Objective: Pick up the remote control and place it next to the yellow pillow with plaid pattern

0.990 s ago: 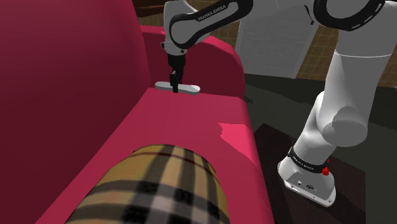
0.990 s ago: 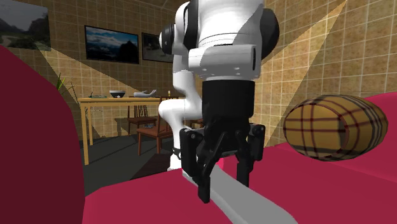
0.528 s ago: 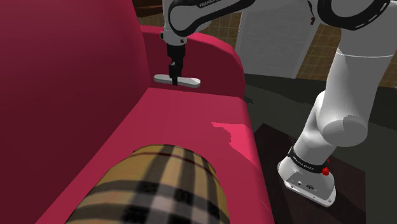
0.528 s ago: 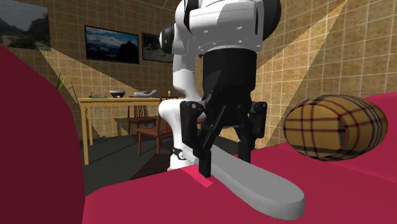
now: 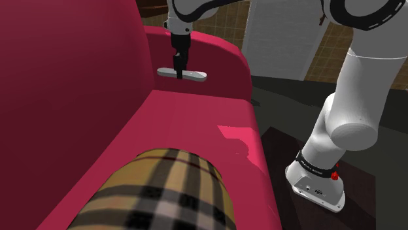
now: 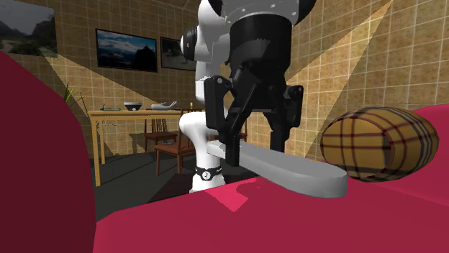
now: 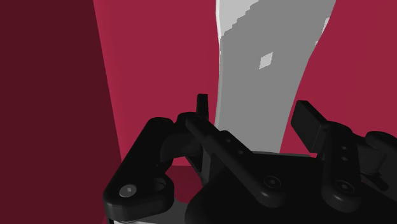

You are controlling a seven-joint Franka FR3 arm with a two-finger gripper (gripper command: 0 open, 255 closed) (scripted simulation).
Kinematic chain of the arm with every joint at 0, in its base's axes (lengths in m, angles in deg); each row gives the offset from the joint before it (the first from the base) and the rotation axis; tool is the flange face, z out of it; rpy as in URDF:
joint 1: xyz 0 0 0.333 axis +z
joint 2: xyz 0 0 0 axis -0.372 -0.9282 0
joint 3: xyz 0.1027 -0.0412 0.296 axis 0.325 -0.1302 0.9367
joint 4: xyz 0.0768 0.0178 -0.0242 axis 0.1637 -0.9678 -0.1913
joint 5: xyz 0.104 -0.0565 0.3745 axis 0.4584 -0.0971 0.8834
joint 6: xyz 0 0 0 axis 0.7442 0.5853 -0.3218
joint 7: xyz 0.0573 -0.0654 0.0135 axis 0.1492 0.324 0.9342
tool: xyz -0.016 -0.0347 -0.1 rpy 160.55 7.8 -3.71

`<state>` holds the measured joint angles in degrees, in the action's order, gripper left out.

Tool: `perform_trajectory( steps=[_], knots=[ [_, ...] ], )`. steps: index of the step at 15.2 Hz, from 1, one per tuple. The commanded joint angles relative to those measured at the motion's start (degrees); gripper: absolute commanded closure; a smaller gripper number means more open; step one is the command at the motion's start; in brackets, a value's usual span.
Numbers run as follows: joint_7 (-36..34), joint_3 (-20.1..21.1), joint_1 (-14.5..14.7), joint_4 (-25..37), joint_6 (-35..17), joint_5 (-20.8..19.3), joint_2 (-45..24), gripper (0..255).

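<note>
**Remote clamped and clear of the seat, pillow at the other end**

- Pincer [image 5: 177,65] is closed on the grey remote [image 5: 183,73], one finger on each long side. The wrist view shows the fingers [image 7: 202,105] tight against the remote [image 7: 267,70].
- Remote hangs roughly flat above the red sofa [image 5: 189,124], at the far end of the seat by the armrest [image 5: 225,55]. There's a gap under it, so it isn't touching the cushion.
- Grip looks roughly centred. In the second exterior view about half of the remote [image 6: 291,171] sticks out on each side of the pincer [image 6: 253,151]. My read is that the remote could twist in the grip on a fast move.
- The flat hold probably suits setting it flat on the cushion.
- Plaid pillow [image 5: 163,193] lies on the same seat at the near end, well apart from the remote, with bare red cushion between them.
- Judging by that, the pick is done and the carry toward the pillow is left.
- Containers: none in the job. There's a bowl [image 6: 132,106] on the far wooden table [image 6: 115,113]; can't tell what's in it.
</note>
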<state>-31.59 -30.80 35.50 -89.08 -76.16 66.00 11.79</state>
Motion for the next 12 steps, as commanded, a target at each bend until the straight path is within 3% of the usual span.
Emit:
perform_trajectory(
  steps=[1, 12],
  knots=[
    [0.06, -0.01, -0.01, 1.54, 1.65, 0.02, 0.11, 255],
    [0.2, 0.02, 0.04, 10.5, 10.26, 0.04, -0.25, 255]
  ],
)
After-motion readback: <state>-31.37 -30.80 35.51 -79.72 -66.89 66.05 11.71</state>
